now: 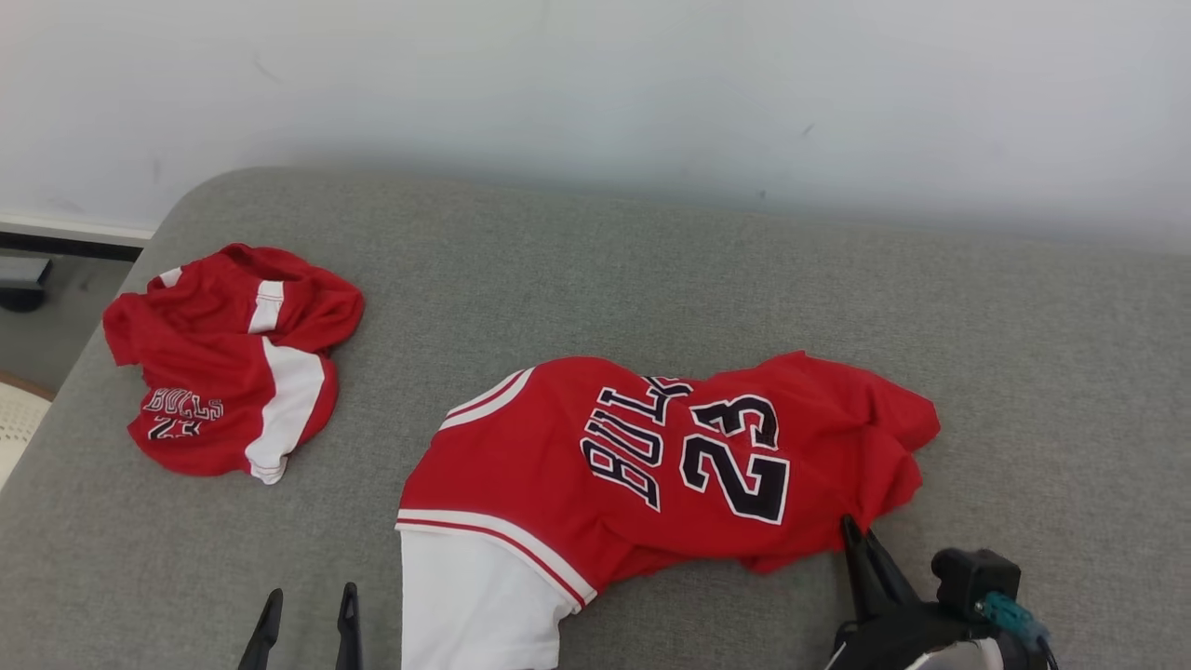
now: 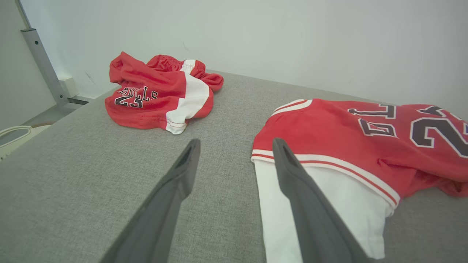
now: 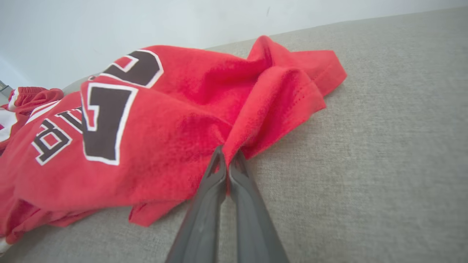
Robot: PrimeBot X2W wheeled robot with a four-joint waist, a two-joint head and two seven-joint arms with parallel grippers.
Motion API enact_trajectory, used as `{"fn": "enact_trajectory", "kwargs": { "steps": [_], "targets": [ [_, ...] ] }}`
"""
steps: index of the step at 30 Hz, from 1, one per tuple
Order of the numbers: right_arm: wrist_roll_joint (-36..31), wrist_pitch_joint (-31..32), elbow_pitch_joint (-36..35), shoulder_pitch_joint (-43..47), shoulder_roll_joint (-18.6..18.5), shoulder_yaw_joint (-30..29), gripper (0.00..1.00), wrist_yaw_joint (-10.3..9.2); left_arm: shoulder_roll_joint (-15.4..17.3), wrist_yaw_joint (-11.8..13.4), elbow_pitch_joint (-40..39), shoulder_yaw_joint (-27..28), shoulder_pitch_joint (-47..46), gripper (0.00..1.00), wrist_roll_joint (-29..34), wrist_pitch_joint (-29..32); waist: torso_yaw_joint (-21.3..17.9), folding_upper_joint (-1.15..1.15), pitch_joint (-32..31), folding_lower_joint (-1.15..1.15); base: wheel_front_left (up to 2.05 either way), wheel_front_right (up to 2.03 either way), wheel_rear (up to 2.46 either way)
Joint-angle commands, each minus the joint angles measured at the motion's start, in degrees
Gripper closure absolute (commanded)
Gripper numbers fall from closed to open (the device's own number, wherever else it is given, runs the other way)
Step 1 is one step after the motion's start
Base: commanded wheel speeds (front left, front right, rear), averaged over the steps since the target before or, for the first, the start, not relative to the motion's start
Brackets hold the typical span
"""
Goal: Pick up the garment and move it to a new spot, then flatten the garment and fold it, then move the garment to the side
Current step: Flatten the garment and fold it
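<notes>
The garment (image 1: 651,456) is a red jersey with white sleeves and "BULLS 23" in black, lying crumpled on the grey cushioned surface (image 1: 651,261). My right gripper (image 1: 851,530) is at its bunched lower-right hem. In the right wrist view the garment (image 3: 164,128) has a red fold pinched between the tips of that gripper (image 3: 228,155), which is shut on it. My left gripper (image 1: 312,596) stands open near the front edge, just left of the white sleeve. In the left wrist view its right finger overlaps the sleeve of the garment (image 2: 347,135), and the gripper (image 2: 236,144) holds nothing.
Red shorts (image 1: 233,363) with white stripes lie bunched at the far left of the surface, also visible as shorts (image 2: 161,95). A pale wall runs behind. The surface's rounded left edge drops to the floor, where a white object (image 1: 14,419) sits.
</notes>
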Motion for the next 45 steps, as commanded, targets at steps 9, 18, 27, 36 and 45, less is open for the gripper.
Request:
{"fn": "enact_trajectory", "kwargs": {
  "steps": [9,18,27,36,45],
  "targets": [
    [-2.58,-0.06,-15.89,13.7,-0.15,-0.42,1.0,-0.13,-0.1,-0.08,1.02,0.91,1.84,0.0,-0.97,-0.13,-4.29,0.0,-1.85,0.0,0.0,0.0,0.0],
    [-4.91,-0.06,-28.52,21.83,-0.36,1.91,1.0,-0.13,-0.1,-0.11,1.34,1.23,2.42,0.0,-1.51,-0.13,-6.71,0.0,-2.36,0.0,0.0,0.0,0.0],
    [-5.29,-0.07,-22.97,10.28,-3.43,4.12,1.0,-0.13,-0.1,-0.12,1.95,0.01,1.18,0.0,-2.01,-0.13,-5.1,0.0,-1.57,0.0,0.0,0.0,0.0],
    [-6.26,-0.06,-2.82,-11.17,-5.63,6.04,1.0,-0.13,-0.1,-0.11,2.72,-2.8,-0.77,0.0,-1.77,-0.13,-1.11,0.0,0.14,0.0,0.0,0.0,0.0],
    [-8.12,-0.05,14.9,-25.07,-5.51,6.18,0.6,-0.13,-0.1,-0.11,3.42,-5.45,-2.83,0.0,-2.49,-0.13,1.97,0.0,2.21,0.0,0.0,0.0,0.0]
  ]
}}
